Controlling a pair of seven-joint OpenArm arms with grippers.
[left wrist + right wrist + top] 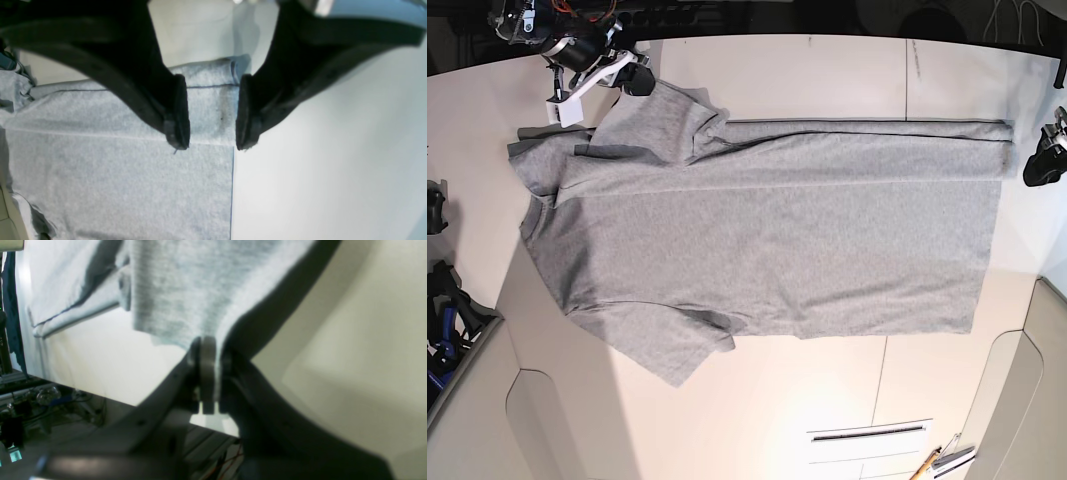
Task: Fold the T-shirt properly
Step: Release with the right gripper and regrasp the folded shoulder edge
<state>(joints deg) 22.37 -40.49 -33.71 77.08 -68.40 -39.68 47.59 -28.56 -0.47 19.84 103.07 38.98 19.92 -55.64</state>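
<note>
My right gripper (208, 373) is pinching the T-shirt (767, 240) sleeve edge — lifting it off the table (727, 420); my left gripper (211, 113) is hanging spread above the hem corner.

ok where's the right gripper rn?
Base view, upper left: the right gripper sits at the far table edge, shut on the T-shirt sleeve tip; the right wrist view shows cloth pinched between its pads.

Your left pincer (212, 113) hangs with jaws apart over the T-shirt (116, 176), nothing between the pads. Below it a folded band of grey cloth ends at a straight edge; bare white table (327, 166) lies just beside that edge.
</note>
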